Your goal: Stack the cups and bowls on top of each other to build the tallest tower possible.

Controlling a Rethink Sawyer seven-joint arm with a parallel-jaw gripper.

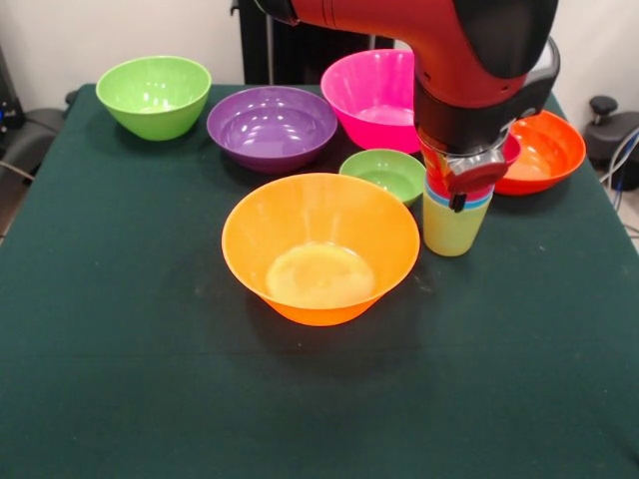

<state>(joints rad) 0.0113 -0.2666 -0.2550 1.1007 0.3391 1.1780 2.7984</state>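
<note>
Jaws: can't tell, gripper sits right over the tower of nested cups, yellow-green cup lowest, beside big orange bowl. Looks mid-placement; next likely the small green bowl, centred on top

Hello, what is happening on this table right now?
The red and black robot arm reaches down over a small stack of cups: the yellow-green cup is lowest, with blue and red rims above it. Its claw sits at the top of the stack. The big orange bowl, purple bowl, pink bowl and others stand apart, unstacked.
</note>
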